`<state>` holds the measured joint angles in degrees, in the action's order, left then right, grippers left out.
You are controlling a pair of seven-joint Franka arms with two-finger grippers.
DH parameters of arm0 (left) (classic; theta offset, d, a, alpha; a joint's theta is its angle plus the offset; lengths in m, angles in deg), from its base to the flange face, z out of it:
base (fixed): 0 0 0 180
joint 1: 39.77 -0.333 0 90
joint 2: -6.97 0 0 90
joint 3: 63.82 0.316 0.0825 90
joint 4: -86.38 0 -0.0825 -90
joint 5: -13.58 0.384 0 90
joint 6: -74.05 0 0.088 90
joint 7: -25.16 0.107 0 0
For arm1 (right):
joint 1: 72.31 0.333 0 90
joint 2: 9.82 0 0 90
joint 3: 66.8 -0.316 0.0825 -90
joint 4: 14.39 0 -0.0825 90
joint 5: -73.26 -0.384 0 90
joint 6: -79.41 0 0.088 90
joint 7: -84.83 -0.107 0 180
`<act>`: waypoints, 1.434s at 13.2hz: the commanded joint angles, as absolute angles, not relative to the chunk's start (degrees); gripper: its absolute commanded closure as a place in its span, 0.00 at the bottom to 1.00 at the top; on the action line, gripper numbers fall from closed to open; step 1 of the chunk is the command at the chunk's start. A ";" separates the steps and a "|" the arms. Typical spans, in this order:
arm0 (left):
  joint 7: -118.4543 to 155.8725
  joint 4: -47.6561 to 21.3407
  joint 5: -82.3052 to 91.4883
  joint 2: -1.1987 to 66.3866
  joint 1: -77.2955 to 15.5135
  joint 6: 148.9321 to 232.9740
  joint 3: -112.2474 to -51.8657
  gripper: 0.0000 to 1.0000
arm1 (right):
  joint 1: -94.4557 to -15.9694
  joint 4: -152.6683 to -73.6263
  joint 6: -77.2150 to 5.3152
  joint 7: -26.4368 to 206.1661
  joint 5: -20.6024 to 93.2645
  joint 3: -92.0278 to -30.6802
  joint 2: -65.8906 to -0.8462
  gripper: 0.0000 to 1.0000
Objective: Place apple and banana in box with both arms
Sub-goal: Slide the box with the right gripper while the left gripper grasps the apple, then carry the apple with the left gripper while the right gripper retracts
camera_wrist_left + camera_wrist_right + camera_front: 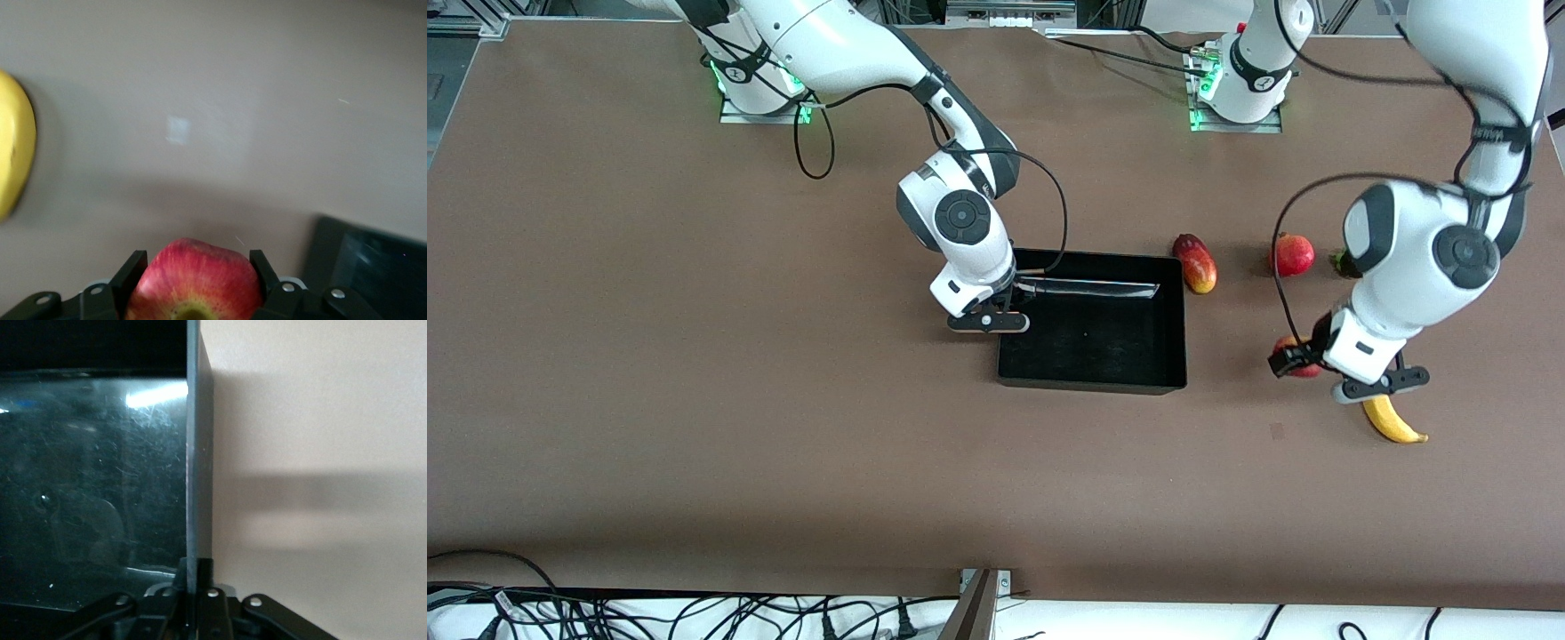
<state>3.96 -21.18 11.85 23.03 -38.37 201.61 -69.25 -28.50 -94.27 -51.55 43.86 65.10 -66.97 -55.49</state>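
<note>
My left gripper [1298,359] is shut on the apple [1307,366], red with yellowish streaks, at the left arm's end of the table. In the left wrist view the apple [193,283] fills the gap between the fingers [133,267]. I cannot tell whether it rests on the table. The yellow banana [1394,421] lies beside it, nearer to the front camera, and shows in the left wrist view [13,153]. My right gripper [1007,299] is shut on the black box [1094,384], on its end wall toward the right arm. That wall [198,453] runs between the closed fingers [188,577]. The box is empty.
An elongated red-yellow fruit [1196,263] lies just off the box's corner toward the left arm. A plain red round fruit [1293,255] and a small dark object [1340,262], partly hidden by the left arm, lie farther from the front camera than the apple.
</note>
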 commanded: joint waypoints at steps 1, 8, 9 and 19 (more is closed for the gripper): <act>-7.13 -17.00 12.08 22.09 -37.05 193.26 -74.17 1.00 | -29.15 -92.96 -50.59 46.76 64.47 -65.84 -53.07 0.00; -34.50 -16.37 16.84 26.74 -21.68 195.60 -73.85 1.00 | -42.15 -93.31 -29.26 57.48 63.60 -60.75 -36.12 0.00; -35.13 -16.37 16.84 27.88 -20.44 196.74 -73.58 1.00 | -43.21 -93.40 -25.92 59.67 63.60 -59.69 -33.83 0.00; -38.65 -16.63 22.72 41.24 -9.36 207.21 -73.14 1.00 | -62.26 -109.22 -17.45 80.17 68.93 -62.99 -12.37 0.00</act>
<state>-37.73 -18.03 20.23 39.80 -10.39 207.26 -74.09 -56.21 -104.67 -17.22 78.72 65.86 -56.70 -17.03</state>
